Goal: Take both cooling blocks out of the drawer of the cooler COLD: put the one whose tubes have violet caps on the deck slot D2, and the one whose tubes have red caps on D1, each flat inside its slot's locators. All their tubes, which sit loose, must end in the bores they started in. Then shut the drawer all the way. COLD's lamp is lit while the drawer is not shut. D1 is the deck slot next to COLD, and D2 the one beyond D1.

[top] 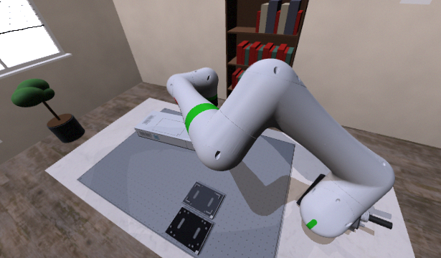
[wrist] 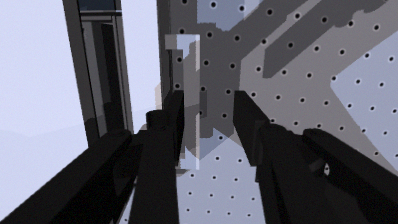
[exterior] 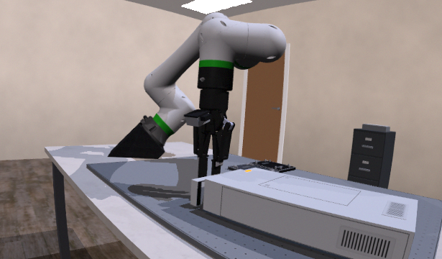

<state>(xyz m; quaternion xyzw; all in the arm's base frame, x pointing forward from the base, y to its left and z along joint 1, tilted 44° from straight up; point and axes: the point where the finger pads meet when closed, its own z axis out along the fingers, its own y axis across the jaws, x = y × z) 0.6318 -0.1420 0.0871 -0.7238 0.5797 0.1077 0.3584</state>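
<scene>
The gripper [exterior: 208,174] [wrist: 209,106] stood partly open, clamping nothing, one finger seemingly tucked behind the handle [wrist: 191,95] to draw out the drawer [exterior: 194,192] [wrist: 145,55], slightly ajar beside it; its blocks weren't visible.

Pale grey rounded arm [top: 306,118] [exterior: 179,57], green rings, black claw [exterior: 209,169] [wrist: 209,106].

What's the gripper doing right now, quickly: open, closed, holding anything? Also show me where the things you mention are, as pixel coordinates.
Gripper [exterior: 208,188] [wrist: 209,106]: partly open, fingers apart astride the drawer handle [exterior: 194,193] [wrist: 191,75], not clamped on it.
</scene>
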